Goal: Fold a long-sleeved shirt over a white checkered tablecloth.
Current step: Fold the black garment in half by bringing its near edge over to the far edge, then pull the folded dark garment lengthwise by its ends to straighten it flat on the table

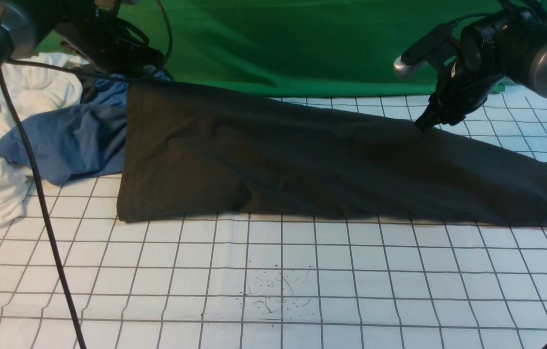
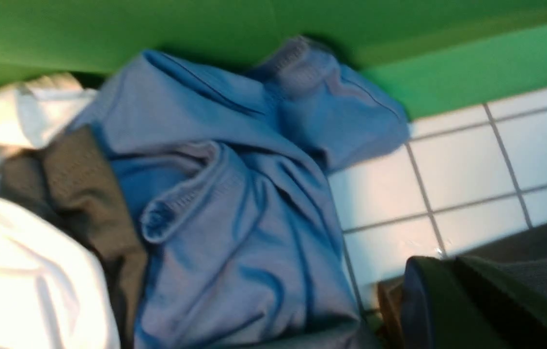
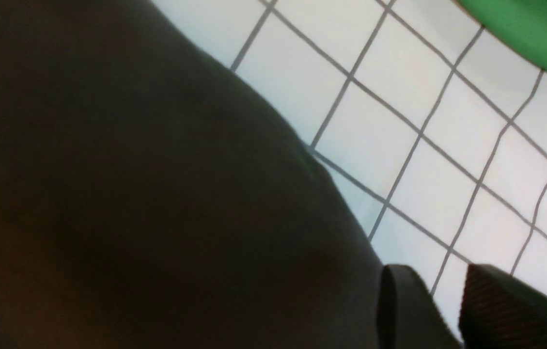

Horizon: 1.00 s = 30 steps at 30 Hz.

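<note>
The long-sleeved shirt (image 1: 331, 169) lies across the far half of the tablecloth (image 1: 273, 310) as one long band of dark charcoal cloth. Its near edge runs straight along the grid. The left end rises to my left claw (image 1: 132, 72), which is clamped on the upper corner. The right end slopes down to a rounded fold near the desk's right side.

My right claw (image 1: 422, 125) sits at the shirt's far edge with its fingers apart, and checkered cloth shows between them. A blue garment (image 1: 70, 140) and white garments (image 1: 26, 87) crowd the left end, and the green cloth (image 1: 302, 43) hangs close behind. In front of the shirt there is open grid with a few dark specks (image 1: 278, 291).
</note>
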Each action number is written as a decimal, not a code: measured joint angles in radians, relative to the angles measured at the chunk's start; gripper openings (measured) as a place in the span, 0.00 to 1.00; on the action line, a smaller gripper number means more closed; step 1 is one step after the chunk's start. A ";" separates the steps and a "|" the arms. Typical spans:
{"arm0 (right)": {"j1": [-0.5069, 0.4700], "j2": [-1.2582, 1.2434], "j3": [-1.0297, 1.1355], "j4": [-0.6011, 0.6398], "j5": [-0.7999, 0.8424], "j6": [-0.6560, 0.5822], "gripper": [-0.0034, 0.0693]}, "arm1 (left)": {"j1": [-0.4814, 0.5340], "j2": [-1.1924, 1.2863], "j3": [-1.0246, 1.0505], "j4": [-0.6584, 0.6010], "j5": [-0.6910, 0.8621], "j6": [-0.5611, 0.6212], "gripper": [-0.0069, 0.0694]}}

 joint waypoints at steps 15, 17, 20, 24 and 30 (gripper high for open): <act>-0.199 -0.001 -0.127 0.139 0.359 0.130 0.66 | 0.000 0.014 0.000 0.000 -0.034 0.023 0.54; -0.243 -0.001 -0.127 0.172 0.417 0.129 0.66 | 0.000 -0.013 0.000 -0.001 -0.014 0.025 0.69; -0.294 -0.009 -0.122 0.186 0.461 0.123 0.67 | 0.000 -0.060 -0.008 -0.024 0.054 0.026 0.85; -0.336 -0.072 -0.050 0.206 0.461 0.123 0.67 | -0.019 -0.136 -0.020 -0.038 0.167 0.026 0.90; -0.350 -0.168 0.186 0.219 0.321 0.124 0.67 | -0.094 -0.158 -0.026 -0.032 0.247 0.026 0.78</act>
